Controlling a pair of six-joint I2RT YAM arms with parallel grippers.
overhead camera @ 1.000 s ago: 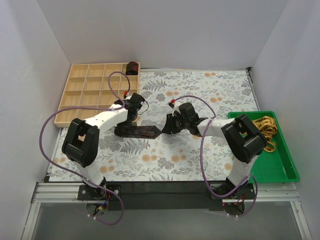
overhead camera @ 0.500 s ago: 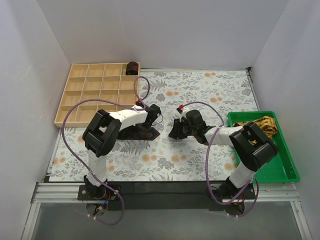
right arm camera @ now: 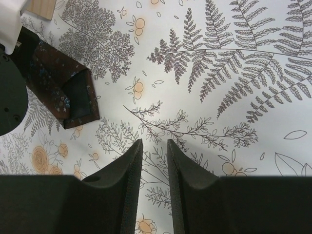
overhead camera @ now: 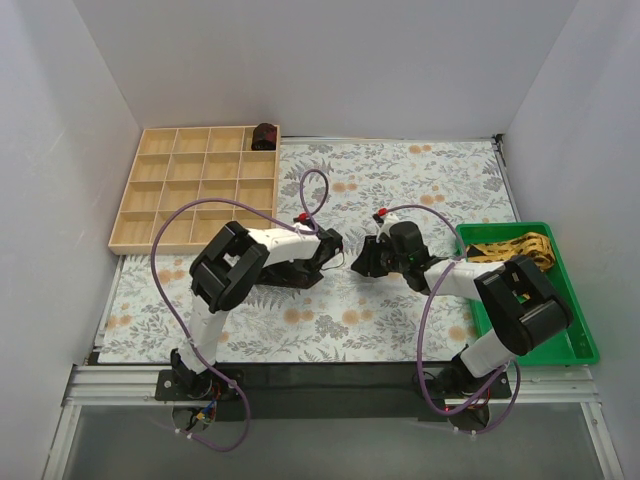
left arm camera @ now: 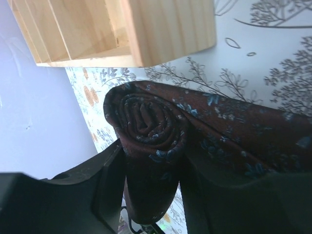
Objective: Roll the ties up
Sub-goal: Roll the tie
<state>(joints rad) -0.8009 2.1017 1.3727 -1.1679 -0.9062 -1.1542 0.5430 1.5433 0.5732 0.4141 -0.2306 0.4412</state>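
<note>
As your left gripper, pinching the roll of the maroon tie, travelled rightward, little flat tail remained to wind; your right gripper, narrowly parted and empty, withdrew

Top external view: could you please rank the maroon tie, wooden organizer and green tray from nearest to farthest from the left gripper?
1. maroon tie, between the fingers of the left gripper
2. wooden organizer, far left
3. green tray, near right

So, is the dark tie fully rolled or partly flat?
Partly: the dark tie spirals inside the left gripper; its tail lies flat.
</note>
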